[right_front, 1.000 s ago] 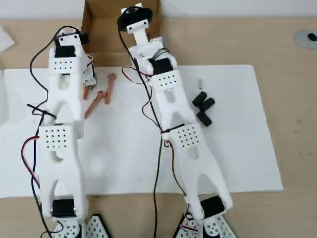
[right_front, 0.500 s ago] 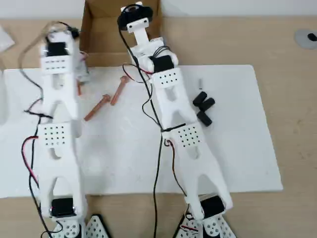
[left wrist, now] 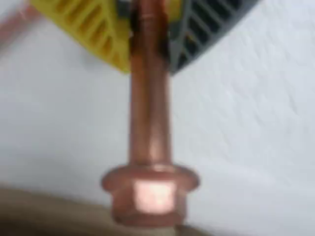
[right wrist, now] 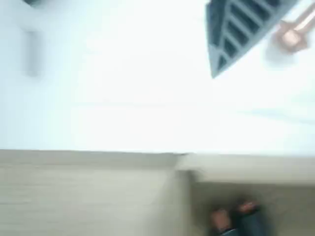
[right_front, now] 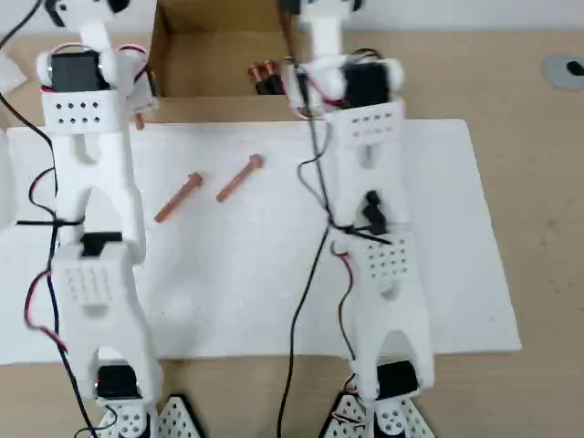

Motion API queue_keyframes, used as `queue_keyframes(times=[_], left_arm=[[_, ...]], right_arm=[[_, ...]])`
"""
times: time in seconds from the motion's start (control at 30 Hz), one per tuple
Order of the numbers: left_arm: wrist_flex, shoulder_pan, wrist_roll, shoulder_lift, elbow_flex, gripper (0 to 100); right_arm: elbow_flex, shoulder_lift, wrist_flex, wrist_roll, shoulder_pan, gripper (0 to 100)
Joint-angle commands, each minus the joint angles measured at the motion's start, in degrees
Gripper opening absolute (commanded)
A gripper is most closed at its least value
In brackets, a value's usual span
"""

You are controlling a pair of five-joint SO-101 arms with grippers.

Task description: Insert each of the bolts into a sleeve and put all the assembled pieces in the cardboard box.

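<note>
My left gripper (left wrist: pixel 150 46) is shut on a copper bolt (left wrist: pixel 150 128), shank between the yellow and black fingers, head hanging free. From above that gripper (right_front: pixel 137 99) sits raised at the mat's far left corner, beside the cardboard box (right_front: pixel 196 108). Two loose bolts (right_front: pixel 178 198) (right_front: pixel 239 178) lie on the white mat. Assembled pieces (right_front: pixel 260 73) rest inside the box, also seen as dark shapes (right wrist: pixel 236 216). My right arm (right_front: pixel 351 82) stands high by the box's right front corner; one dark finger (right wrist: pixel 231 34) shows with nothing beside it, open. A black sleeve (right_front: pixel 372 208) peeks from under that arm.
The white mat (right_front: pixel 228 292) covers the table's middle, with bare wood (right_front: pixel 538 228) on the right. A grey disc (right_front: pixel 564 69) lies at the far right edge. Cables trail along both arms. A bolt head (right wrist: pixel 293 35) shows beyond the right finger.
The left arm has lifted a bolt off the mat and drawn back to the left. The right arm rose and swung right from over the box, uncovering the assembled pieces. One loose bolt shifted right.
</note>
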Motion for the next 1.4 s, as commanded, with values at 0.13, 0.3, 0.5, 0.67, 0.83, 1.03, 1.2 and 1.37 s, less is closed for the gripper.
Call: queue_keyframes(times=[0.13, 0.3, 0.5, 0.67, 0.83, 1.03, 1.2, 1.37], left_arm=[[-3.52, 0.7, 0.09, -32.84, 29.8, 1], [-13.19, -2.73, 0.18, -48.31, 51.08, 1], [-22.77, -2.64, 0.0, -66.51, 74.02, 1], [-30.59, 0.44, -2.99, -77.85, 89.76, 1], [-36.04, 3.25, -7.21, -82.86, 99.96, 1], [-37.89, 3.25, -7.03, -83.47, 103.21, 1], [-37.89, 3.25, -6.95, -83.74, 105.14, 1], [-37.98, 3.08, -6.86, -83.82, 106.64, 1]], right_arm=[[3.91, -9.19, 1.49, -0.44, 7.08, 35.3], [21.32, -17.89, 1.49, -0.35, 8.22, 35.3], [49.27, -31.96, 1.41, 7.12, 8.22, 35.3], [69.49, -35.74, -0.7, 15.21, 9.27, 35.3], [75.65, -31.87, -9.23, 4.84, 12.09, 35.3], [71.34, -26.51, -16.18, -11.08, 12.09, 35.3], [64.04, -20.97, -16.44, -11.69, 8.75, 35.3], [56.57, -14.11, -16.0, -12.22, 8.04, 35.3]])
